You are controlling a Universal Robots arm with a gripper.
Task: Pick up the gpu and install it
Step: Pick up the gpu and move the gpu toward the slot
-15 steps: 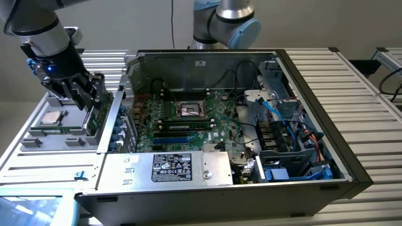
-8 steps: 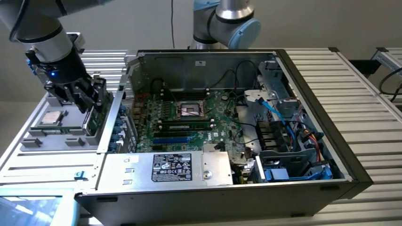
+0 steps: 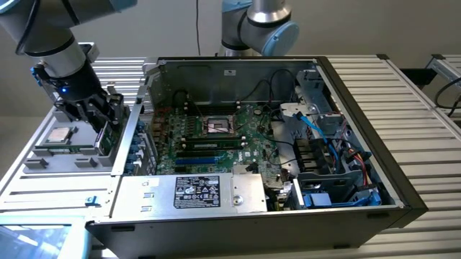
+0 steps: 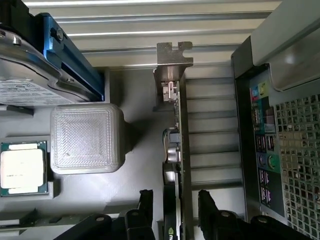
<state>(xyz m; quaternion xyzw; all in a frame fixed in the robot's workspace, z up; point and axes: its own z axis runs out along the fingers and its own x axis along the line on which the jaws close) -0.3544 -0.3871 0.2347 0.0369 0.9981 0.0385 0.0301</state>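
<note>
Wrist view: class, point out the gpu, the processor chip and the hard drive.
gpu (image 4: 173, 54), wrist view, on the tab of its silver end bracket.
processor chip (image 4: 21, 167), wrist view, on the middle of its metal lid.
hard drive (image 4: 22, 92), wrist view, on its white label.

Black gripper (image 3: 99, 125) at the top of an upright green gpu (image 3: 107, 141) in a grey tray (image 3: 51, 162), open computer case (image 3: 392, 178) just beside, motherboard (image 3: 216, 135) exposed
</note>
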